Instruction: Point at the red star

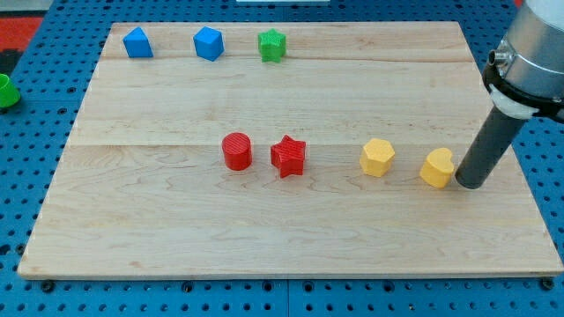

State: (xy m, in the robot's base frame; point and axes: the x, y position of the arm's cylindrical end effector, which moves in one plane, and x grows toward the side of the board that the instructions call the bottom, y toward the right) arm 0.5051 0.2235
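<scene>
A: Where is the red star (288,156) found?

B: It is seen near the middle of the wooden surface (264,229), just beside a red cylinder (236,151), which lies to the view's left of it. The two are set close together, but a narrow gap can be made out between them.

A: And where is my tip (469,184) placed?

B: It is seen far to the view's right, resting at the right side of a yellow block (437,167) of heart shape. The two appear to be touching, or nearly so; which of these holds cannot be told. The red star is well apart from the tip, with a second yellow block, a hexagonal one (377,158), lying between them.

A: What is to be said of a claw?

B: No claw is carried by the arm; only a straight dark rod is shown, so nothing is grasped or clenched.

A: What else is laid out on the surface?

B: Along the view's top edge a row of three is seen: a blue block (138,42) with a peaked top at the left, a blue cube next to it, and a green star (272,45) to their right. Off the surface, at the view's left edge, part of a green object (7,91) is shown on the blue pegboard (35,123).
</scene>
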